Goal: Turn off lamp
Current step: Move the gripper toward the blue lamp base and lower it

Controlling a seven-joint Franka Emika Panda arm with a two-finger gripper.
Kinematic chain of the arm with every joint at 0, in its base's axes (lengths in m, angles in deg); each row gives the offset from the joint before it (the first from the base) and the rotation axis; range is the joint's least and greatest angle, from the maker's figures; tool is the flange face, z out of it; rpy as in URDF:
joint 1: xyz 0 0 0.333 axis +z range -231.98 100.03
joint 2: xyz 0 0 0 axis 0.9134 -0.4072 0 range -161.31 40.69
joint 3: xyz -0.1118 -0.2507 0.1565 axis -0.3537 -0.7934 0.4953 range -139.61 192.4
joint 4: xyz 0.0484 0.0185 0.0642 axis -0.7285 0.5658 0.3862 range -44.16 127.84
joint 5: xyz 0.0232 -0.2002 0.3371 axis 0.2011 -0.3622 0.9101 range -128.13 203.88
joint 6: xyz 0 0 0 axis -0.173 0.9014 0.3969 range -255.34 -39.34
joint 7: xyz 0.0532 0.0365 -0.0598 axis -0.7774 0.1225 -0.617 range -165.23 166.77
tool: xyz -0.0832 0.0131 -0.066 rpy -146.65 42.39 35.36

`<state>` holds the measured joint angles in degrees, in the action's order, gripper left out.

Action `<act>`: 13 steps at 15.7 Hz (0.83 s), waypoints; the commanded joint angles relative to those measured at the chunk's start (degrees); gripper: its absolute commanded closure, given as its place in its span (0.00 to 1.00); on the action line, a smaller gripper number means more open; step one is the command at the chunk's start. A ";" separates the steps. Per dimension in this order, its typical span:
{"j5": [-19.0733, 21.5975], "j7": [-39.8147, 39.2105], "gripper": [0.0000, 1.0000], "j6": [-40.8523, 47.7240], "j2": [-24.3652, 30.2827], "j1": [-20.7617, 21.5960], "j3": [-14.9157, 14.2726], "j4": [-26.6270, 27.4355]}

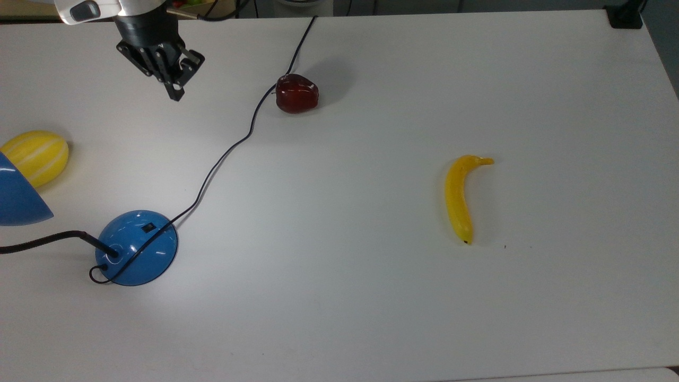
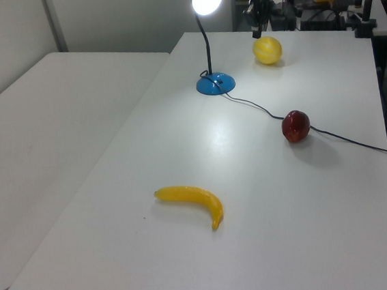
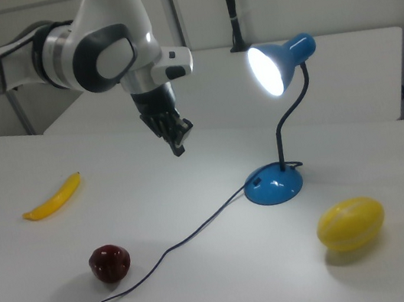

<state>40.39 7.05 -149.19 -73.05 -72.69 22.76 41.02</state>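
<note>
The lamp (image 3: 281, 122) is lit, its bulb glowing white inside the blue shade in the right view, and it stands on the white tabletop (image 1: 371, 292). In the top view its dome base (image 1: 136, 247) sits at about 8 o'clock on the tabletop, with the small black switch (image 1: 147, 228) on the upper part of the dome, toward 1 o'clock from its crown. The black neck runs off to 9 o'clock and the shade's blue edge pokes in at the top view's left border.

The claw (image 1: 174, 93) hangs in the air up at 11 o'clock in the top view, pointing down, well apart from the base. Its black fingers look pressed together with nothing between them, which the right view (image 3: 178, 146) bears out.

The cord (image 1: 228, 149) snakes from the base toward 1 o'clock and passes right beside the dark red apple (image 1: 296, 93) before leaving over the far edge. The yellow melon (image 1: 35, 156) lies at 9 o'clock, near the shade's rim. The banana (image 1: 459, 197) lies alone out at 3 o'clock, well apart from everything else
</note>
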 commanded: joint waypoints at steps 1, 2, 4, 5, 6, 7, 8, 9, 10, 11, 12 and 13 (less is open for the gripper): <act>0.22 3.91 1.00 -6.71 -4.11 -0.93 0.56 -0.49; -0.14 4.79 1.00 -8.90 -5.43 -1.19 0.56 -0.58; -0.23 6.20 1.00 -14.96 -8.33 -1.55 0.56 -0.50; -0.58 7.51 1.00 -17.34 -9.74 -1.55 0.47 -0.50; -1.62 8.83 1.00 -19.45 -11.06 -1.98 0.47 -0.67; -2.59 10.41 1.00 -21.82 -12.38 -2.33 0.47 -0.67; -3.38 11.90 1.00 -24.45 -13.43 -2.42 0.47 -0.76; -4.00 12.88 1.00 -26.65 -14.49 -2.69 0.47 -0.76; -4.62 13.41 1.00 -28.07 -15.54 -2.78 0.38 -0.76; -5.41 14.20 1.00 -29.30 -17.12 -2.69 -0.40 -0.85; -5.67 14.73 1.00 -30.53 -18.27 -2.60 -1.19 -1.37; -5.85 15.17 1.00 -31.59 -19.41 -2.60 -1.55 -2.42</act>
<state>36.08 19.55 -177.59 -89.29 -75.39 22.58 40.95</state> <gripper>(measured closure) 0.991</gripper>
